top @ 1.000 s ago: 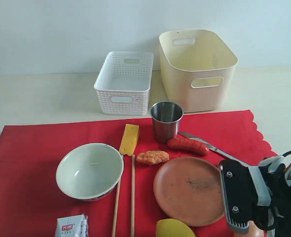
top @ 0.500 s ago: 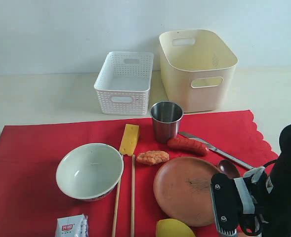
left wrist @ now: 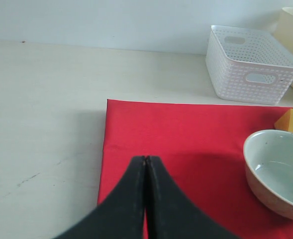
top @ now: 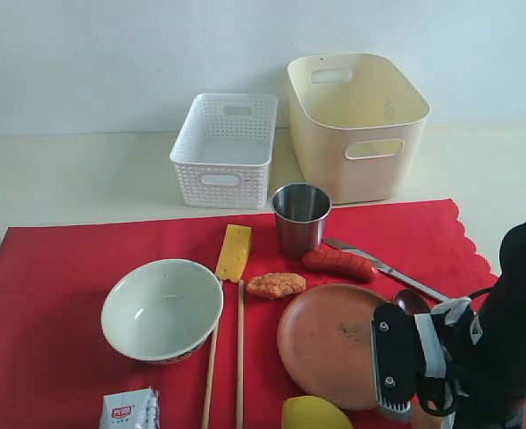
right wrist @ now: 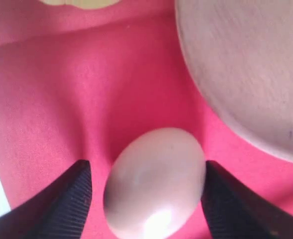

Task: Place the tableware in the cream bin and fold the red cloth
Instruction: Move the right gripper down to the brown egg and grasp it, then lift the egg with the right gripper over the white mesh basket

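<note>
Left gripper (left wrist: 145, 162): jaws closed, both fingers pressed flat together (no gap visible). Right gripper (right wrist: 146, 199): jaws spread wide, pointed downward. Right arm (top: 513, 322): positioned low at the near right, wrist angled down.

Containers: one cream bin (top: 334, 161), one white lattice basket (top: 245, 183). Tableware on the one red cloth (top: 57, 295): one bowl (top: 162, 308), one plate (top: 329, 344), one steel cup (top: 300, 223), one knife (top: 383, 268), one spoon (top: 412, 302), two chopsticks (top: 239, 357). Food: one each of cheese (top: 235, 252), sausage (top: 338, 262), fried piece (top: 275, 285), lemon (top: 314, 414), egg (right wrist: 153, 181), packet (top: 130, 409).
</note>
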`<action>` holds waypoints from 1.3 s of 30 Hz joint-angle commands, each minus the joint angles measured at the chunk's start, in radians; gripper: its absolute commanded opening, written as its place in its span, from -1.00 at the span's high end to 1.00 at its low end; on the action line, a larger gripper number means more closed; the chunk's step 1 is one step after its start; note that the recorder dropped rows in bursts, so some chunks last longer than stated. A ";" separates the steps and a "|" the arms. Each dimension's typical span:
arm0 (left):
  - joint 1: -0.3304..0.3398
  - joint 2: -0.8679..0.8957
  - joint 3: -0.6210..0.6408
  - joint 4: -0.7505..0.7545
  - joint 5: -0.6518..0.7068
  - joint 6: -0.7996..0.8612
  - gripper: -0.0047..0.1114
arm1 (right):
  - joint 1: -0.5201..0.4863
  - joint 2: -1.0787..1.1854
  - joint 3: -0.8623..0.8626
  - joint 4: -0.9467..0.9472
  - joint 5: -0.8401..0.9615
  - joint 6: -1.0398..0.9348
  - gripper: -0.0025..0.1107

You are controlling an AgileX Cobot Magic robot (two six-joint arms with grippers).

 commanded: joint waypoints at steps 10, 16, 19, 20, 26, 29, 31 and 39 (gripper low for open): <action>0.003 -0.005 0.003 0.000 -0.009 -0.001 0.92 | 0.002 0.001 -0.002 0.064 -0.008 0.179 0.90; 0.003 -0.005 0.003 0.000 -0.009 -0.001 0.92 | 0.002 0.001 -0.098 0.098 0.086 0.182 0.96; 0.003 -0.005 0.003 0.000 -0.009 -0.001 0.92 | 0.002 0.001 -0.151 0.166 0.149 0.182 0.96; 0.003 -0.005 0.003 0.000 -0.009 -0.001 0.92 | 0.002 0.001 -0.165 0.191 0.165 0.182 0.96; 0.003 -0.005 0.003 0.000 -0.009 -0.001 0.92 | 0.002 -0.011 -0.237 0.363 0.242 0.182 0.96; 0.003 -0.005 0.003 0.000 -0.009 -0.001 0.92 | 0.002 -0.042 -0.256 0.455 0.227 0.156 0.96; 0.003 -0.005 0.003 0.000 -0.009 -0.001 0.92 | 0.002 -0.058 -0.270 0.542 0.220 0.156 0.96; 0.003 -0.005 0.003 0.000 -0.009 -0.001 0.92 | 0.002 -0.048 -0.440 0.670 0.129 0.158 0.96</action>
